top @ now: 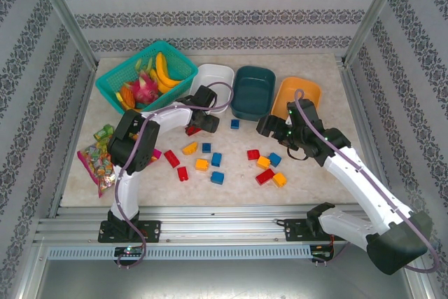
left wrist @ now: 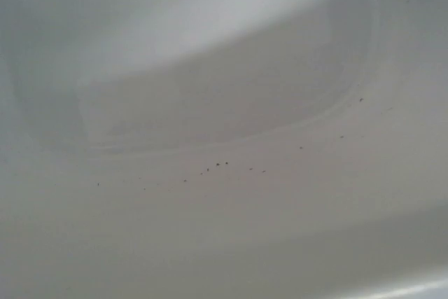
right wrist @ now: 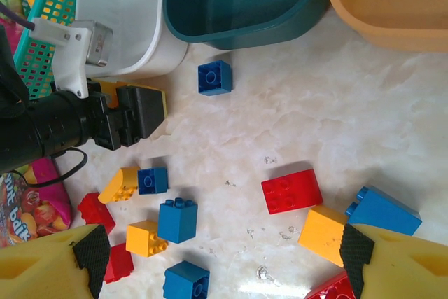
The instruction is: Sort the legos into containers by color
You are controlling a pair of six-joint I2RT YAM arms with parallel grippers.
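Three tubs stand in a row at the far side of the tabletop (top: pixel 315 173): the white tub (top: pixel 213 78), the teal tub (top: pixel 253 89) and the orange tub (top: pixel 297 92). In front of them the legos (top: pixel 216 160) lie scattered in two loose groups of red, blue and yellow. The left fingers (right wrist: pixel 143 110) sit low beside the near corner of the white tub, over a red lego (top: pixel 192 130); I cannot tell whether they grip it or only straddle it. The right fingers (right wrist: pixel 87 253) stand wide apart with nothing between them, hovering above the right-hand group. The step in hand looks like the left arm's pick of that red lego. To do it well, the pads should meet the brick's flat sides squarely and low, and the lift should go straight up before any swing, since the tub wall is so close. Each colour should keep to a single tub. The right arm would do best to hold off until the left arm moves away.
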